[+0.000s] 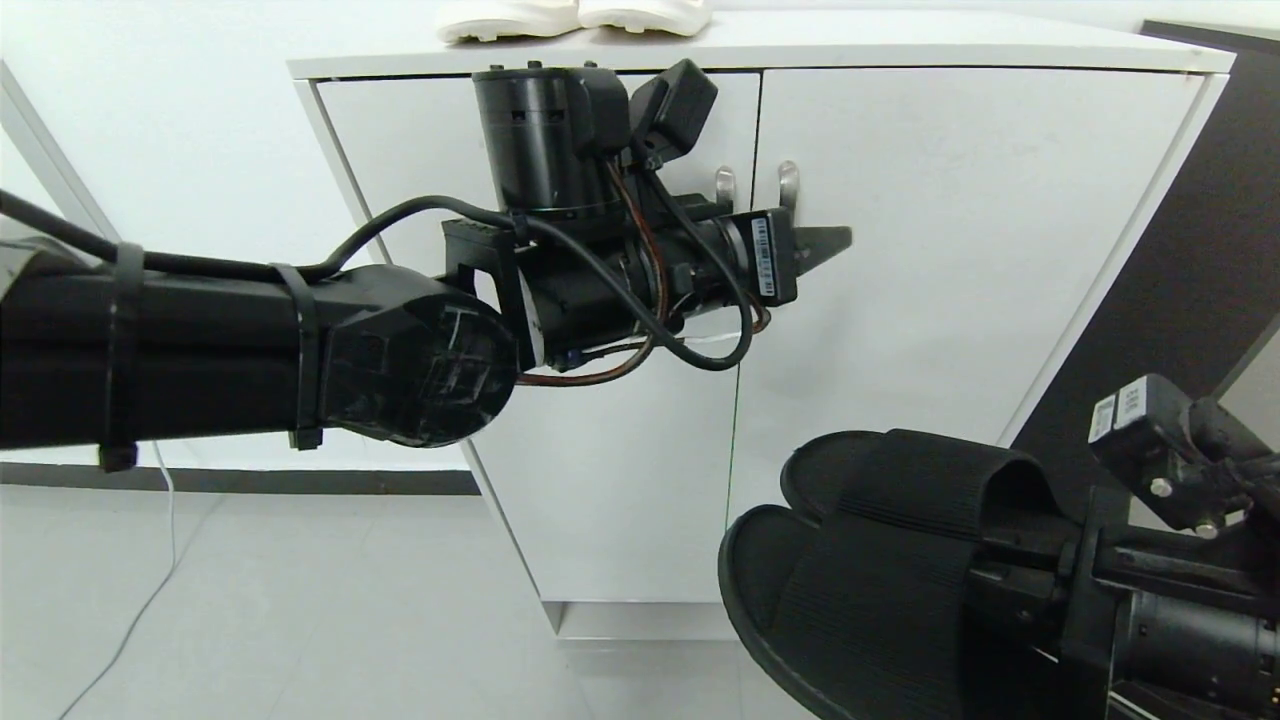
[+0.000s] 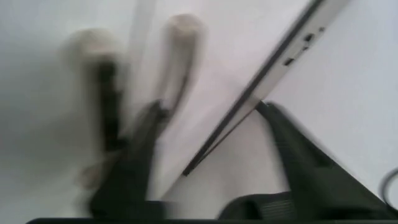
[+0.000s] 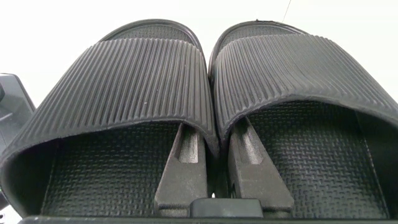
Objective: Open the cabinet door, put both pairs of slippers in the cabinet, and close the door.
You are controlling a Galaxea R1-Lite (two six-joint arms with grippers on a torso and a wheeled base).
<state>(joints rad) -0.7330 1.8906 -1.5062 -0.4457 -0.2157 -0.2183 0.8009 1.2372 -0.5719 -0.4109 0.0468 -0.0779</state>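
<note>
Two black ribbed rubber slippers (image 1: 880, 570) hang low before the white two-door cabinet (image 1: 960, 260), the right gripper (image 3: 217, 165) pinching their adjoining walls. Two white slippers (image 1: 575, 15) lie on top. The left gripper (image 1: 832, 240), wearing an unreadable barcode label (image 1: 762, 255), has its jaws spread at the two metal handles (image 1: 788, 182).

Indoor room set up like a home entryway. A low white cabinet (image 1: 980, 250) with two flat doors and small metal handles (image 1: 788, 185) at the centre seam stands against a plain white wall (image 1: 180, 120). The floor (image 1: 300, 600) is pale grey, with a dark baseboard (image 1: 300, 481) along the wall foot and a dark panel (image 1: 1190, 270) to the cabinet's right. White slippers (image 1: 575, 18) sit on the cabinet top. A thin loose cable (image 1: 171, 520) lies on the floor. Home or staged test room: cannot tell.
</note>
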